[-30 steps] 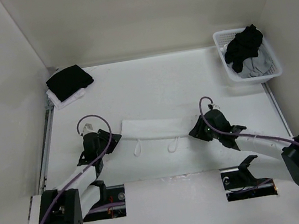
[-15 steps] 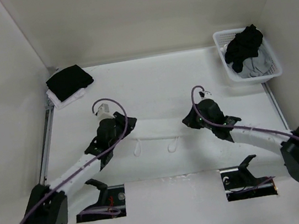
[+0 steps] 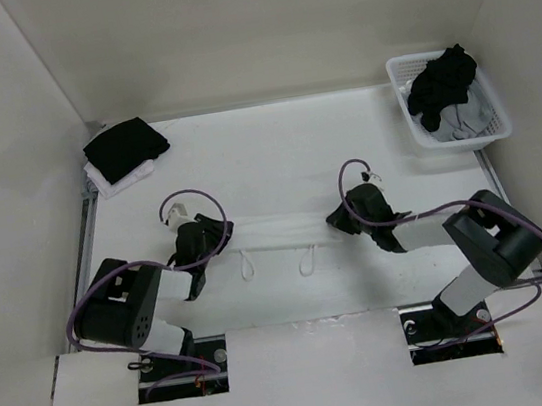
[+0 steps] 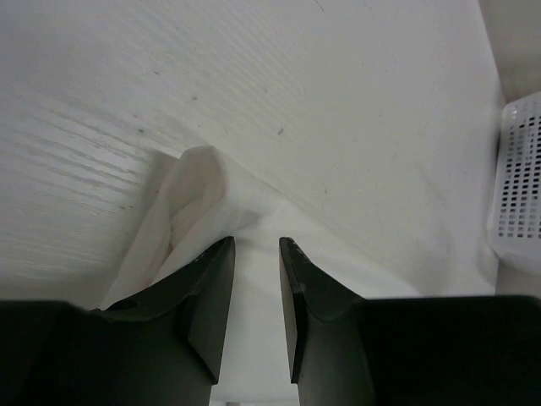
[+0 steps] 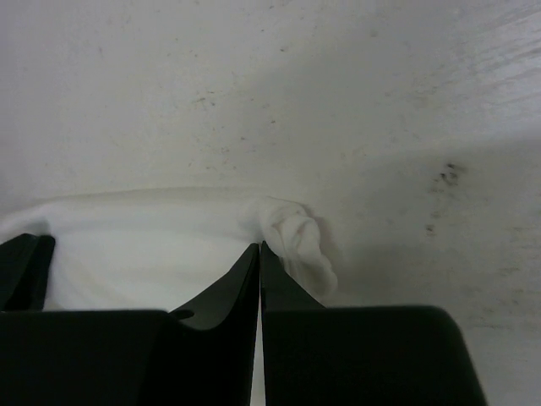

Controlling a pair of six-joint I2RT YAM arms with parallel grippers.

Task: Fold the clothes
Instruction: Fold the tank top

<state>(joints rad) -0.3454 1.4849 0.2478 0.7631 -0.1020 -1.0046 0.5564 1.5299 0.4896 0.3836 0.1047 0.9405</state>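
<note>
The clothes (image 3: 280, 232), a thin white top, lie as a long narrow band across the middle of the table, with two strap loops (image 3: 248, 265) hanging off the near edge. My left gripper (image 3: 219, 233) is at the band's left end. In the left wrist view its jaws (image 4: 256, 244) stand narrowly apart with white cloth (image 4: 254, 211) between them and a raised fold beside the left finger. My right gripper (image 3: 337, 221) is at the right end. In the right wrist view the gripper (image 5: 259, 245) is shut, with bunched cloth (image 5: 296, 237) at the tip.
A white lattice basket (image 3: 399, 96) with black and grey garments stands at the far right, its wall also in the left wrist view as the basket (image 4: 520, 178). A black garment (image 3: 124, 148) on a white one lies far left. White walls enclose three sides.
Both grippers have moved onto the ends of the band. The right gripper has closed. The band looks narrower and its ends are bunched.
</note>
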